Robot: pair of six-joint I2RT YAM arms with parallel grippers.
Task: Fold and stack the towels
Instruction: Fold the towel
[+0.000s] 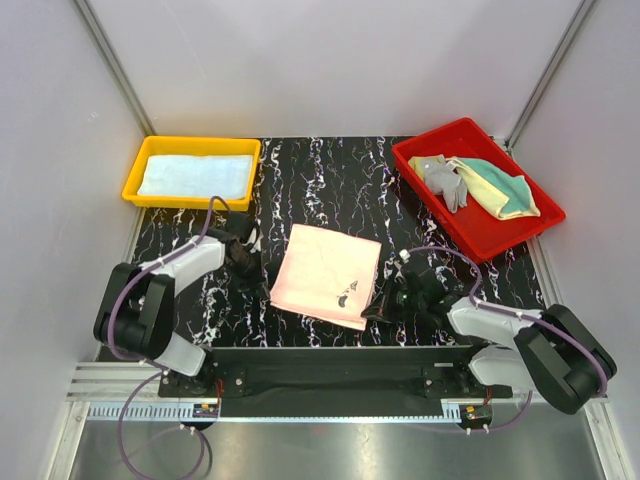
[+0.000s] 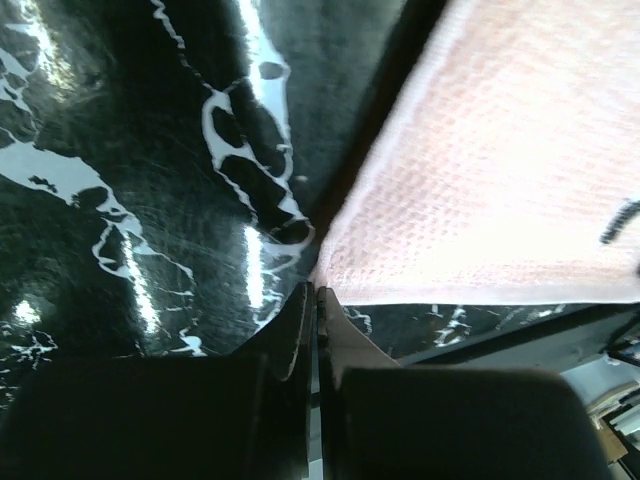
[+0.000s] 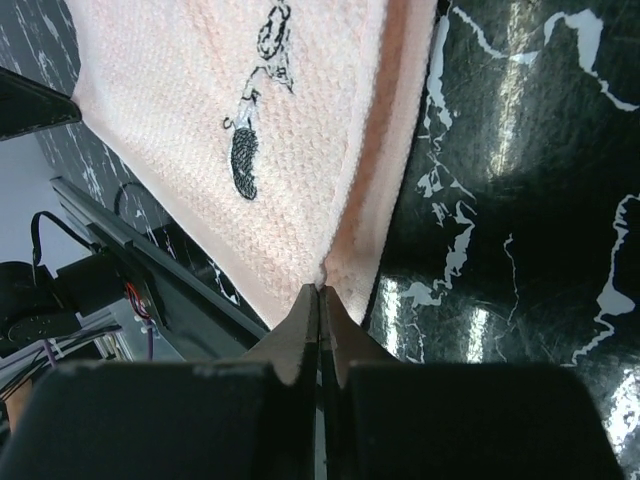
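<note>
A pale pink towel (image 1: 320,270) with a small black motif (image 1: 347,293) is shown, along with a black, white-veined tabletop (image 1: 300,180), a yellow tray (image 1: 190,203) and a red tray (image 1: 462,135).

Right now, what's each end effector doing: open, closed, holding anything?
Left end effector: closed, seemingly pinching a corner of the pink towel.
Right end effector: closed on another corner of it.

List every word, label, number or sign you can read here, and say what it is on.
None can be read.
The only marking is a dark stitched mark on the pink towel; it forms no legible letters or numbers.
The yellow tray and red tray show no print.
</note>
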